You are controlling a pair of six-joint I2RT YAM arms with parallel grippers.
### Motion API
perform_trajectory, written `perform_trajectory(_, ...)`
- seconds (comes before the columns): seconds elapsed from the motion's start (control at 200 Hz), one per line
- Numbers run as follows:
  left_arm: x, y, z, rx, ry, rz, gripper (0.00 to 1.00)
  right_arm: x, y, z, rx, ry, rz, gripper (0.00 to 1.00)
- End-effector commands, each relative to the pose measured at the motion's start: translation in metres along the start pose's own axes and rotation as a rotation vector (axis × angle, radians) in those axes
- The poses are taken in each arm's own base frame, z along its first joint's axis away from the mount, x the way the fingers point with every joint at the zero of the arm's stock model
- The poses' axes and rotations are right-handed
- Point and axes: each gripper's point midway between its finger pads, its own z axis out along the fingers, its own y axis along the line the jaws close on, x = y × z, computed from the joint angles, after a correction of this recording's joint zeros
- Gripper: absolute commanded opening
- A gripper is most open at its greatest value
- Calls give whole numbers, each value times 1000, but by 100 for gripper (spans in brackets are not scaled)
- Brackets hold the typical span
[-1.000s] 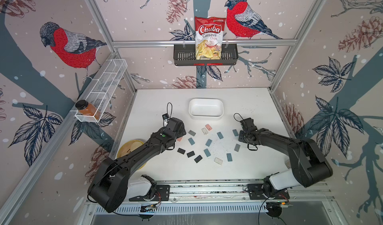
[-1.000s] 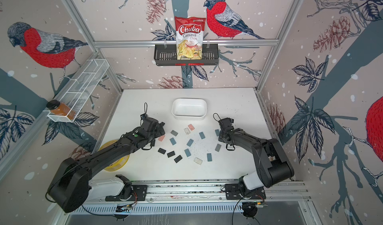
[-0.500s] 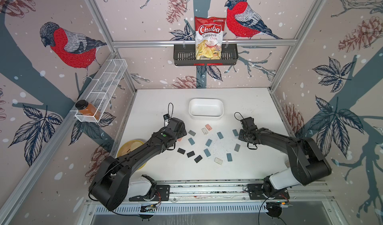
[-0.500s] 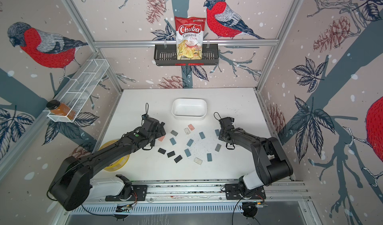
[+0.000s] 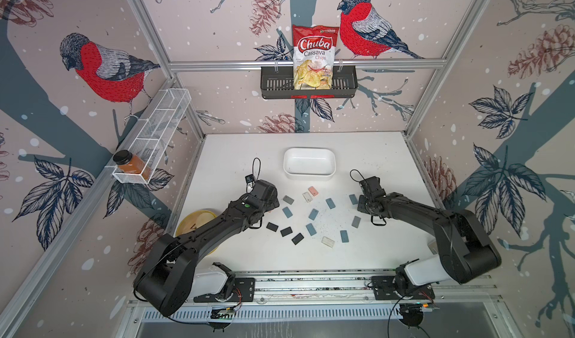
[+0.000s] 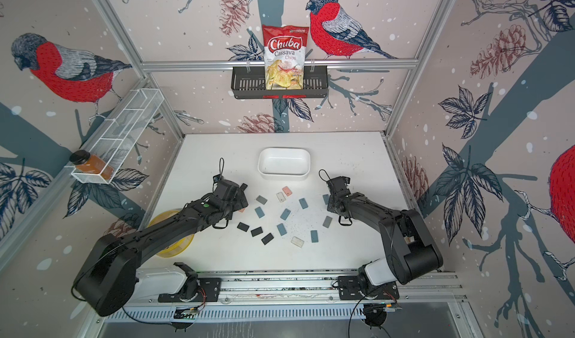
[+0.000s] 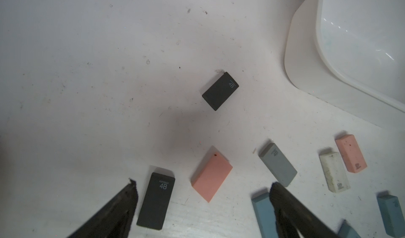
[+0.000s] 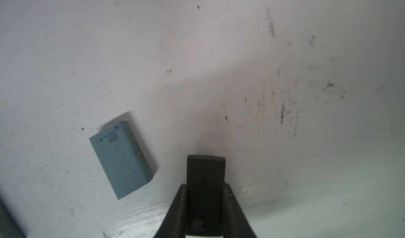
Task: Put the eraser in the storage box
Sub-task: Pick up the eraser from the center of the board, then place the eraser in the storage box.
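Black eraser (image 8: pixel 206 173) apparently clamped in right gripper (image 8: pixel 205 186).

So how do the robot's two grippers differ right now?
The left gripper stands wide open; the right gripper is shut. The left gripper holds nothing; the right gripper clamps a black eraser. Both have black fingers aimed at the white table.

Roughly eighteen erasers (image 5: pixel 313 214) (one storage box (image 5: pixel 309 175))
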Motion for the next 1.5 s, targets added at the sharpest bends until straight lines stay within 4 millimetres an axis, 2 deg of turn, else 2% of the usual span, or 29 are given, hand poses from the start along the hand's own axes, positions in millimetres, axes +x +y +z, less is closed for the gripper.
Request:
perform_trajectory(0.0, 3, 4, 2, -15, -2, 12, 95, -6, -6, -6, 39, -24, 4, 26)
perform_trajectory(0.12, 8, 8, 3, -25, 7, 17, 95, -11, -3, -12, 27, -44, 9, 24)
perform_trajectory(0.215, 10, 13, 3, -35, 6, 19, 95, -24, 11, -28, -9, -91, -6, 24)
perform_trajectory(0.44, 18, 17, 5, -37, 27, 41, 94, -62, 75, -72, -122, -171, -100, 23)
perform_trajectory(0.525, 22, 21, 5, -50, 32, 47, 94, -74, 99, -81, -163, -182, -130, 23)
perform_trajectory(0.625, 25, 27, 3, -59, 32, 48, 94, -89, 122, -83, -194, -183, -161, 23)
perform_trajectory(0.851, 36, 45, 0, -96, 34, 47, 94, -127, 174, -73, -247, -176, -226, 23)
perform_trajectory(1.036, 41, 62, 2, -177, 37, 65, 93, -136, 202, -36, -236, -108, -269, 22)
perform_trajectory(1.296, 33, 71, 0, -255, 16, 78, 93, -142, 222, -7, -239, -64, -278, 22)
perform_trajectory(1.496, 34, 72, 2, -266, 23, 90, 89, -135, 230, 9, -245, -27, -287, 25)
